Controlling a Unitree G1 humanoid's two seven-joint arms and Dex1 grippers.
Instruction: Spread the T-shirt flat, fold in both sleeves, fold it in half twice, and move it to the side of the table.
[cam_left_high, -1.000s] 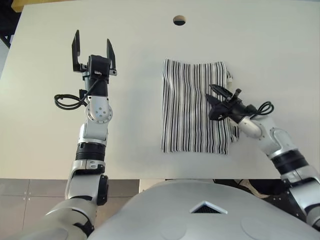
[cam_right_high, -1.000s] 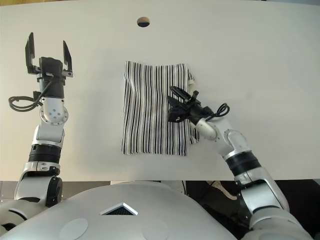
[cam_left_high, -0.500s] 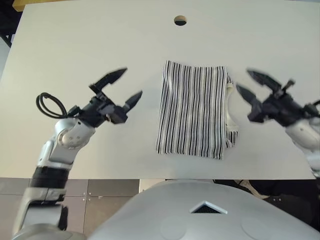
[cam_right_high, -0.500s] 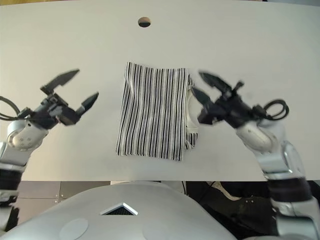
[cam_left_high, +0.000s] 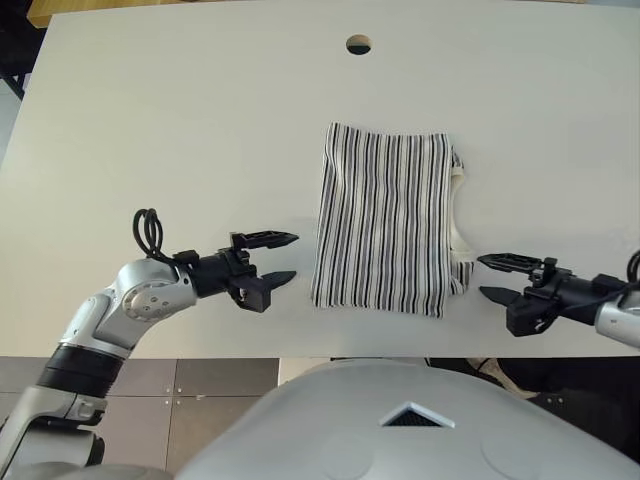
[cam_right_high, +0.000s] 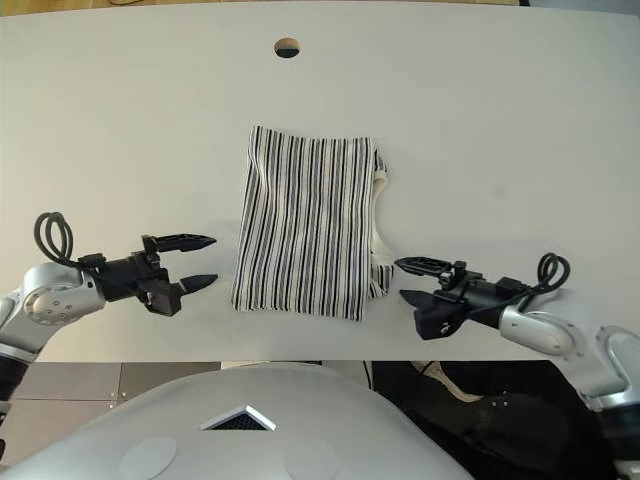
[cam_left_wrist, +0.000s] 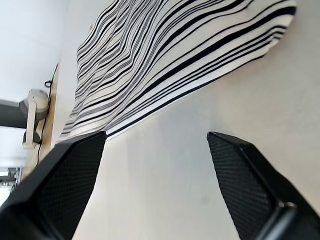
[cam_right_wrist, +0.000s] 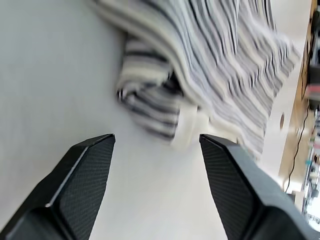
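The black-and-white striped T-shirt (cam_left_high: 385, 220) lies folded into a tall rectangle in the middle of the white table (cam_left_high: 200, 120), with a cream collar edge showing along its right side. My left gripper (cam_left_high: 274, 257) is open, low near the table's front edge, its tips a short way left of the shirt's near left corner (cam_left_wrist: 165, 55). Open too, my right gripper (cam_left_high: 497, 277) sits just right of the shirt's near right corner (cam_right_wrist: 165, 115). Neither gripper touches the cloth.
A round cable hole (cam_left_high: 358, 44) sits at the far middle of the table. Bare table surface stretches on both sides of the shirt. The table's front edge runs close under both grippers.
Both arms have swung down from beside and over the shirt to the table's front edge. The right gripper let go of the shirt about a second ago; the shirt shifted slightly.
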